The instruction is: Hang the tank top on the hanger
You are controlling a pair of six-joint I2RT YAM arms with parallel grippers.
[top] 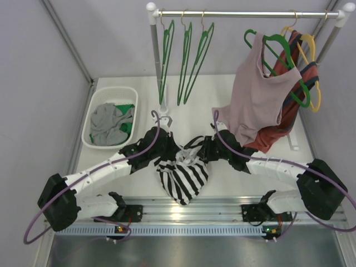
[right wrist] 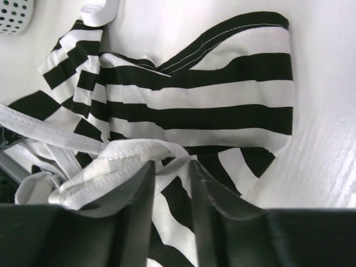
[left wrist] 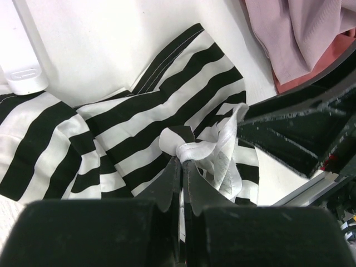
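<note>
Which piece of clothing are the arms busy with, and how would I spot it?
Look at the white table under the clothes rail. Near its front edge, between the left arm and the right arm, lies a crumpled tank top. It alone has bold black and white stripes; the pink top hanging behind and the grey garment in the basket are plain.

Striped tank top at front of table

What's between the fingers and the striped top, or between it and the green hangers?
Nothing visible. The left fingers grip the tank top; the right fingers touch it. The green hangers hang on the rail behind, with the pink top off to the right.
</note>
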